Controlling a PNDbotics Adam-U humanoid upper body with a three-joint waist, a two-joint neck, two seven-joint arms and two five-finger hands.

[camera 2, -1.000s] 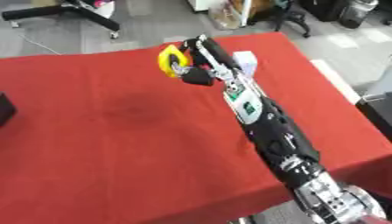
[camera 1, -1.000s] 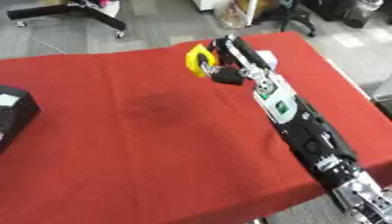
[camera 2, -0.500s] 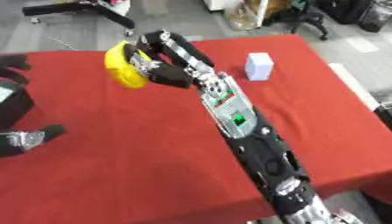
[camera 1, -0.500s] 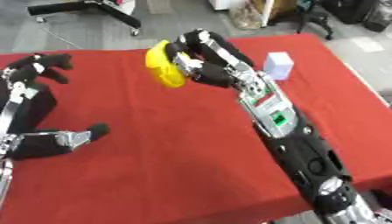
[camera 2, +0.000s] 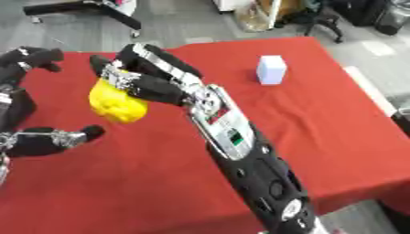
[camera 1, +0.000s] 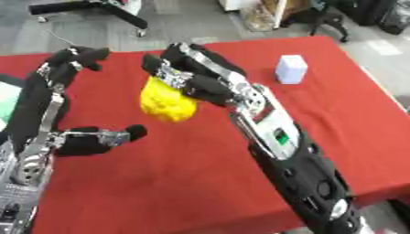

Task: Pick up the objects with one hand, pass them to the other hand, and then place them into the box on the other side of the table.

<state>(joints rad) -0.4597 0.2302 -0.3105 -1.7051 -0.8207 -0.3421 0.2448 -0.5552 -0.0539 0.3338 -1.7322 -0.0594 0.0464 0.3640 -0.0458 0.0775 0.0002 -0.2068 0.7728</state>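
A lumpy yellow object (camera 1: 166, 101) hangs above the red table (camera 1: 200, 183), held from above and the right by my right hand (camera 1: 196, 77), whose fingers curl round its top. My left hand (camera 1: 68, 98) is raised just left of it, fingers and thumb spread wide apart, with the thumb tip (camera 1: 134, 132) under the object's left side and not touching it. A small white box (camera 1: 291, 69) stands upright on the cloth at the far right.
A pale edge of something (camera 1: 6, 91) shows at the left border behind my left arm. The table's right edge (camera 1: 380, 91) drops to grey floor. A black chair base (camera 1: 88, 7) stands on the floor beyond the table.
My right hand has carried the yellow object leftward and nearer to me. My left hand has moved sideways and opened beside it. The camera has tilted too.
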